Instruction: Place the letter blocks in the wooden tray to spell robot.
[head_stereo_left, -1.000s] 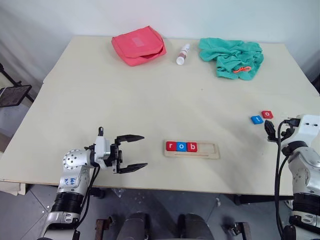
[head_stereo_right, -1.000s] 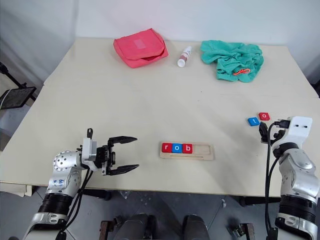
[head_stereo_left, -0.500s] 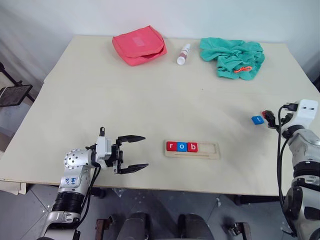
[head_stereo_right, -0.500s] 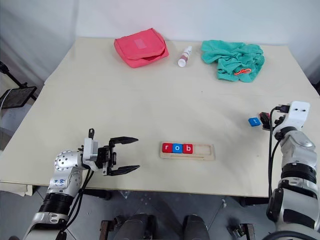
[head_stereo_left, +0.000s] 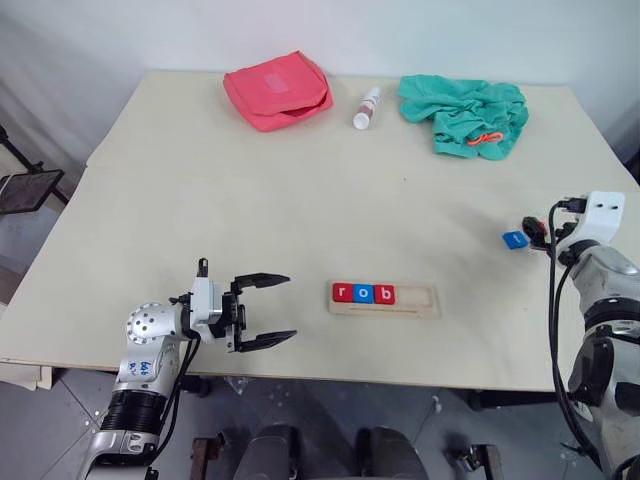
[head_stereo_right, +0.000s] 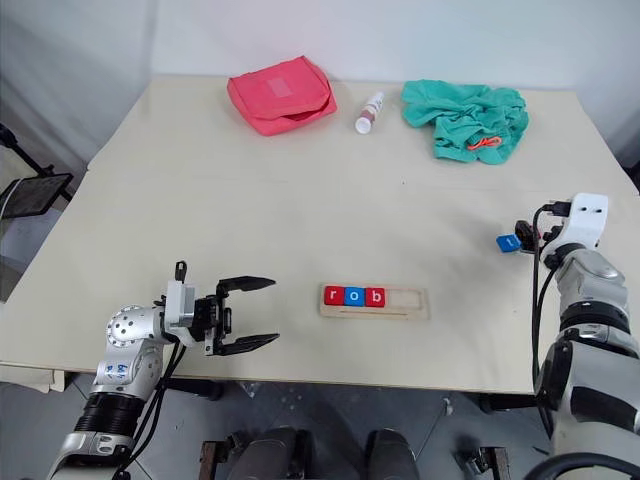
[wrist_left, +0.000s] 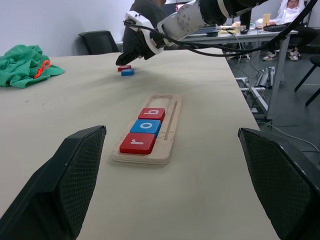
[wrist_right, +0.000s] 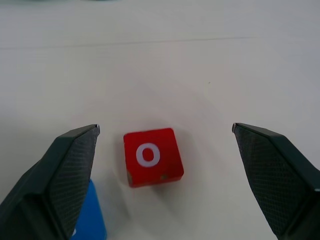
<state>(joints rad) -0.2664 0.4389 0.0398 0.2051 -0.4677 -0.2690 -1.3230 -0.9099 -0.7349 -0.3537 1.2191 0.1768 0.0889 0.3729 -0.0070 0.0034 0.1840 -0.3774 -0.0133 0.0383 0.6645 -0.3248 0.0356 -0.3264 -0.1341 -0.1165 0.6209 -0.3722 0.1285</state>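
Right, I see the wooden tray (head_stereo_left: 385, 298) near the table's (head_stereo_left: 300, 210) front edge holding red r, blue o and red b at its left end. The red o block (wrist_right: 151, 156) lies between my right gripper's (wrist_right: 165, 150) wide-apart fingers, a blue block (head_stereo_left: 515, 240) just beside. My left gripper (head_stereo_left: 268, 310) hovers spread, left of the tray.

The right gripper (wrist_right: 165, 145) has moved forward along the right side of the counter (head_stereo_left: 300, 200), from a spot nearer the front edge up to the two loose letter blocks. Its jaws, spread wide, now sit either side of the red "o" block (wrist_right: 152, 156), without touching it. Seen from the head, the arm now hides that red block, leaving the blue block (head_stereo_left: 515, 239) showing just beside the gripper.
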